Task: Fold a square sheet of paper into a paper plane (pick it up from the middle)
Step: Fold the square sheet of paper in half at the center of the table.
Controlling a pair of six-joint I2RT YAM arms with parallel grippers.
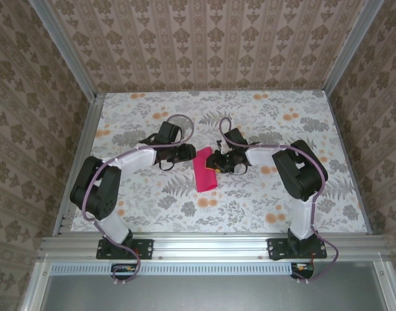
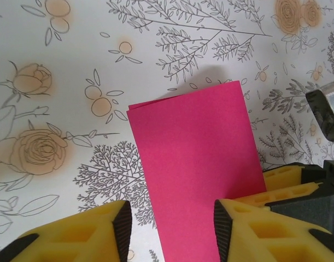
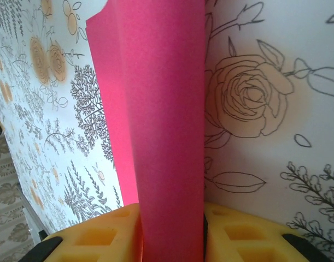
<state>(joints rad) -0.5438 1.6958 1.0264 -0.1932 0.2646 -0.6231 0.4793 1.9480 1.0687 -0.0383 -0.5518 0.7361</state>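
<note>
The square sheet of paper [image 1: 205,170] is bright magenta and folded in half into a narrow rectangle at the table's middle. My right gripper [image 1: 215,162] is part open around its right side. In the right wrist view the sheet [image 3: 161,109] bulges up between the two yellow fingers [image 3: 101,234], filling the gap of that gripper [image 3: 172,232]. My left gripper [image 1: 185,156] is at the sheet's left edge. In the left wrist view it [image 2: 172,224] stands open. The folded sheet [image 2: 197,158] lies under the gap, with one pad [image 2: 123,229] over bare table and the other pad [image 2: 222,229] over the paper.
The floral tablecloth [image 1: 152,194] covers the table, with aluminium rails [image 1: 210,246] along the near edge and patterned walls [image 1: 210,39] on three sides. A yellow finger of the right gripper [image 2: 289,183] shows beside the sheet in the left wrist view.
</note>
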